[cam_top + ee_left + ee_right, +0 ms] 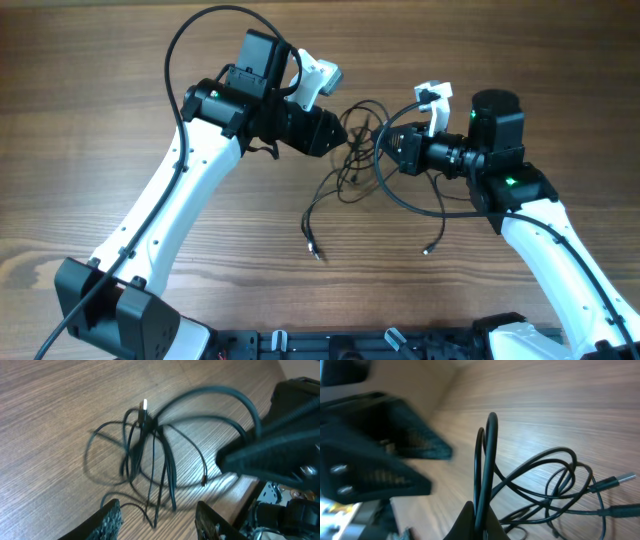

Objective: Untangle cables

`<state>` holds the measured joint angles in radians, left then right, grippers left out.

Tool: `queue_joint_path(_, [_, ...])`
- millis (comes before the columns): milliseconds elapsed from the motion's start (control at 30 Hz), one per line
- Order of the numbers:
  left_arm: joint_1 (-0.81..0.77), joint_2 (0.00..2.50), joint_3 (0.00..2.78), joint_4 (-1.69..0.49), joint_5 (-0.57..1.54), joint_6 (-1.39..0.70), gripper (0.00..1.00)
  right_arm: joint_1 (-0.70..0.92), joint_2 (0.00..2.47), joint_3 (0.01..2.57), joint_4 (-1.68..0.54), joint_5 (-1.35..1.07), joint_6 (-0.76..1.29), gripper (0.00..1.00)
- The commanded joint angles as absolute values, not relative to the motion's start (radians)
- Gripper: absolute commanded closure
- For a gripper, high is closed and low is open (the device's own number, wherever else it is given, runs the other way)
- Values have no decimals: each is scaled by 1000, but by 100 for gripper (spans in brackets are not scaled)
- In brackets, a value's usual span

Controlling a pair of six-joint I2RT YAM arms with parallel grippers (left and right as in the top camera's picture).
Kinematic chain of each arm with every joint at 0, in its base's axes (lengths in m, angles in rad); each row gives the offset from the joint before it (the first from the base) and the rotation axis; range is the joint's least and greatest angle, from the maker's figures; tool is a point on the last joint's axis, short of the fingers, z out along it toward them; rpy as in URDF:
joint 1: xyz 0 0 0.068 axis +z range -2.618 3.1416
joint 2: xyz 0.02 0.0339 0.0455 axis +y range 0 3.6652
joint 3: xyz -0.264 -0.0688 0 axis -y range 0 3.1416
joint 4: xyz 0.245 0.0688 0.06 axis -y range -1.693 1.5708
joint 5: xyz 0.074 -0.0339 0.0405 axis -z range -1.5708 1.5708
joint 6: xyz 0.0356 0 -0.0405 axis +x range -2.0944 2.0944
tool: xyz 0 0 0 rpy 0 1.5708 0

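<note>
Matt wood-grain table [90, 120], glossy black plastic-sheathed cables [142, 425], silvery metal connector tips [145, 405]

Above one table [80, 80] is hanging one tangle of cables [358, 170], strands too knotted for counting; two connector tips [318, 255] are trailing toward its near edge. Two arms [180, 200] are reaching in.

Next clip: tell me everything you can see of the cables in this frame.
The cables are thin, black, flexible cords, rubbery-looking, with small silvery connector tips. They hang in a loose tangle of overlapping loops above the wooden table, between the two arms. Two free ends trail toward the robot's side, each ending in a tip. The right gripper is shut on a couple of strands, holding a loop upright. The left gripper is open, with the cables just beyond its fingers.
</note>
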<state>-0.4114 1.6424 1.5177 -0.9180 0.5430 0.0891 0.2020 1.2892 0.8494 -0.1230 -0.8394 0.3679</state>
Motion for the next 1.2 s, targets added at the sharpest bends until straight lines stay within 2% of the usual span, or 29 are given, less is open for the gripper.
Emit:
queue_joint_path(0, [-411,1666,1517,-908,537,97,50,201,1279,859,-97,-999,340,96])
queue_joint_path(233, [-411,1668,1517,-888,533,98,44,201,1279,858,-62,-1130,342,96])
queue_joint_path(267, [-411,1668,1517,-885,532,98,50,201,1279,858,-61,-1143,342,96])
queue_joint_path(333, [-411,1668,1517,-879,532,98,89,201,1279,858,-62,-1127,342,96])
queue_joint_path(367, [-410,1668,1517,-879,527,98,96,201,1279,858,-74,-1073,344,96])
queue_joint_path(400, [-405,1666,1517,-879,498,97,96,201,1279,858,-101,-999,347,96])
queue_joint_path(467, [-364,1637,1524,-878,448,97,96,201,1279,858,-296,-600,356,96])
queue_joint_path(500, [-332,1613,1539,-878,453,86,96,201,1282,858,-405,-350,419,92])
queue_joint_path(533, [-281,1568,1560,-854,512,36,96,201,1288,858,-522,-85,511,58])
queue_joint_path(567, [-254,1537,1561,-826,588,36,96,201,1289,858,-543,-44,506,51])
queue_joint_path(633, [-216,1494,1561,-773,712,2,96,201,1289,858,-524,-78,494,43])
queue_joint_path(700, [-206,1475,1561,-741,744,-39,96,201,1289,858,-489,-155,493,43])
queue_joint_path(900, [-205,1473,1561,-698,744,-81,96,220,1313,858,-361,-727,263,43])
queue_joint_path(1000, [-204,1473,1561,-619,744,-180,96,271,1346,858,-356,-765,174,43])
queue_joint_path(1167, [-205,1473,1561,-397,837,-541,96,366,1394,858,-234,-720,108,25])
